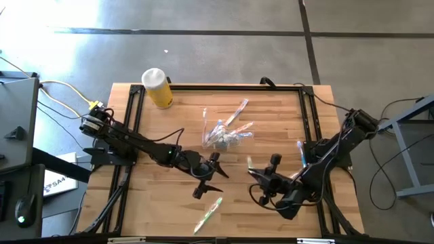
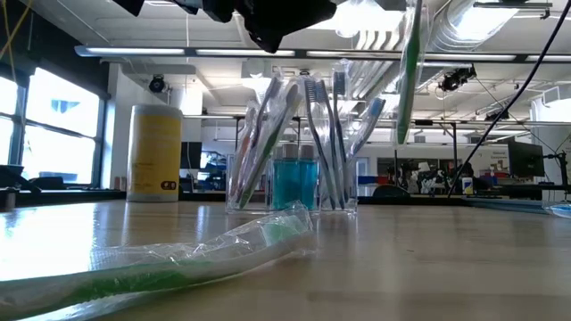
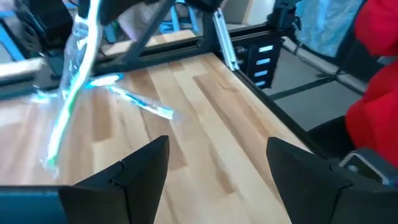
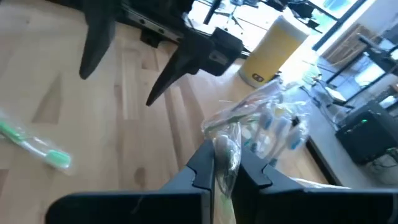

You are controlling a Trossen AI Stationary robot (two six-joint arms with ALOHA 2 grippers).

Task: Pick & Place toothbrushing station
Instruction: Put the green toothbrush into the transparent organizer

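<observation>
Clear plastic container [image 1: 222, 133] stands mid-table, crowded with toothbrushes [image 2: 314, 134]. Left gripper [image 1: 207, 177], jaws spread apart and empty, hovers near the table's front, above a green wrapped toothbrush [image 1: 208, 215] lying flat. Right gripper [image 1: 260, 177], jaws clamped on another wrapped toothbrush [image 4: 225, 163], is raised beside it; a yellow bottle [image 1: 158, 88] stands at the far edge.

The container [image 1: 220, 134] stands near the middle of the counter [image 1: 271, 115], with toothbrushes [image 1: 235, 113] in it leaning out toward the right. The bottle [image 1: 157, 87] stands at the far left corner. One wrapped toothbrush [image 1: 209, 214] lies alone at the near edge; another [image 1: 300, 153] lies on the right side, behind the right gripper [image 1: 252, 169]. The left gripper [image 1: 215, 168] hangs between the container and the near toothbrush.
</observation>
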